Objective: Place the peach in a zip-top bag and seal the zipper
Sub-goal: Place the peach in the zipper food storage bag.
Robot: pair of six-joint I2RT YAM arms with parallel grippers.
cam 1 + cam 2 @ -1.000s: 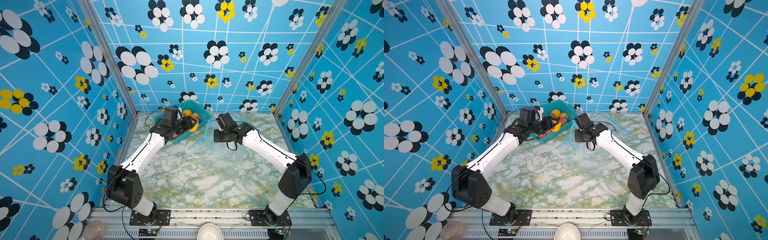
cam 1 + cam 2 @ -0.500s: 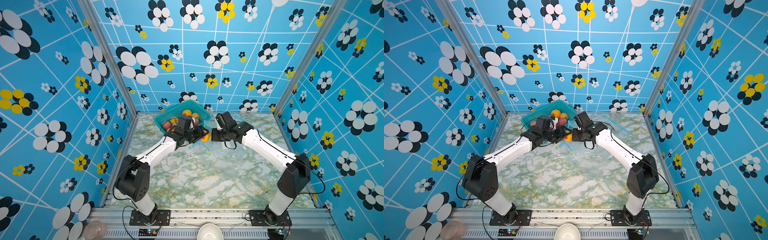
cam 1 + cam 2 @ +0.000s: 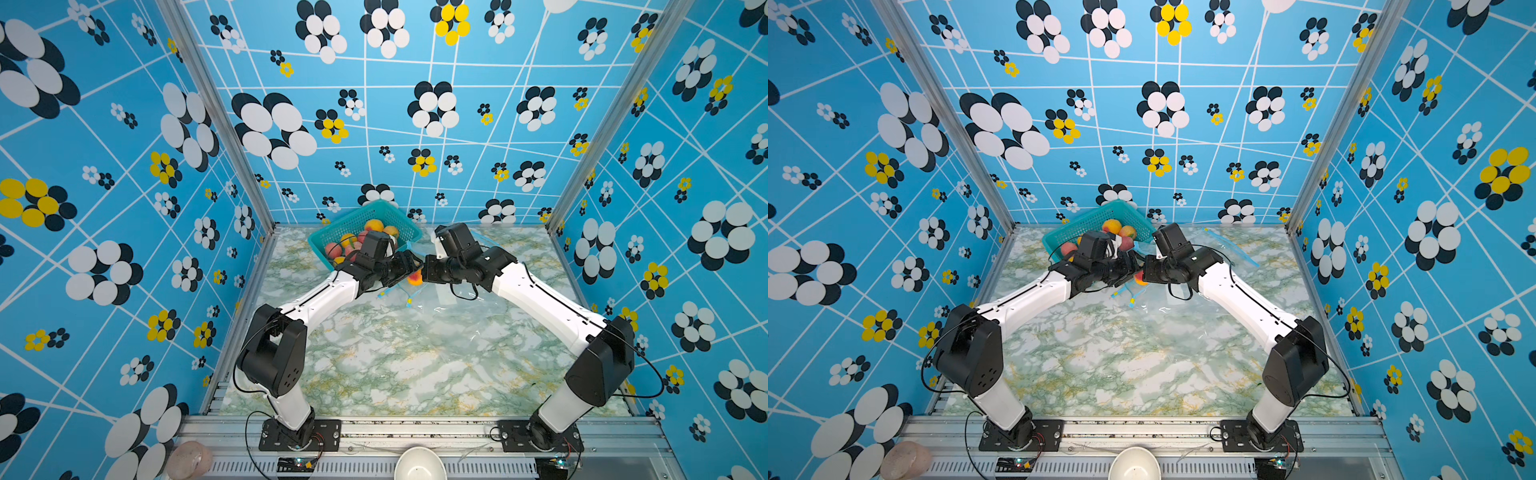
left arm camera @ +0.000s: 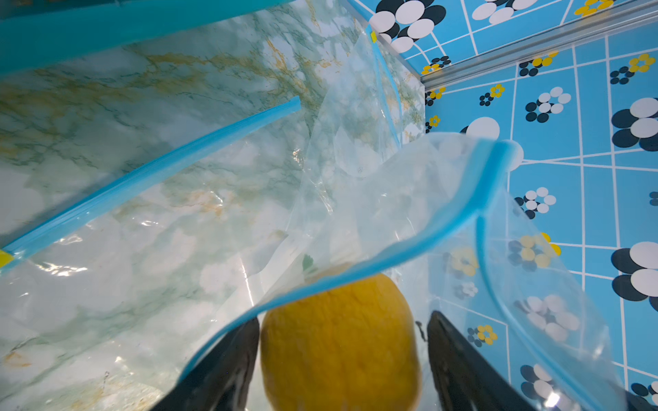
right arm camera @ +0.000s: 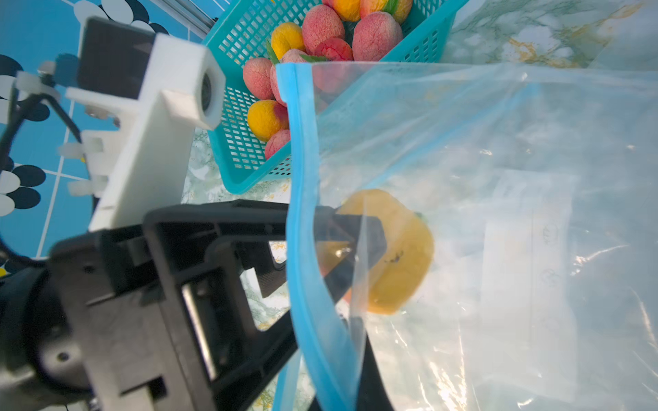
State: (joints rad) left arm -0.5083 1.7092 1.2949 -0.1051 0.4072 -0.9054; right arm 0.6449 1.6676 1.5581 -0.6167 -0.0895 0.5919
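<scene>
A yellow-orange peach (image 4: 338, 341) sits between the black fingers of my left gripper (image 4: 343, 320), inside the mouth of a clear zip-top bag (image 4: 391, 199) with a blue zipper strip (image 4: 356, 270). One finger touches the peach; a thin gap shows beside the other. Through the plastic in the right wrist view, the peach (image 5: 395, 256) and the left fingers (image 5: 359, 227) are past the strip. My right gripper (image 5: 341, 391) is shut on the bag's zipper rim, holding the mouth up. In both top views the two grippers (image 3: 409, 266) (image 3: 428, 270) meet over the peach (image 3: 414, 277).
A teal mesh basket (image 3: 332, 232) with several more peaches (image 5: 320, 32) stands at the back, just behind the left wrist. Another zip-top bag (image 4: 142, 231) lies flat on the marble table, and one more (image 3: 1233, 249) lies at the back right. A white bowl (image 3: 417, 465) sits past the front rail.
My left arm swung from the basket to the right with the peach, into the bag mouth held by the right gripper. Its jaws have widened around the peach. The right arm barely moved.
</scene>
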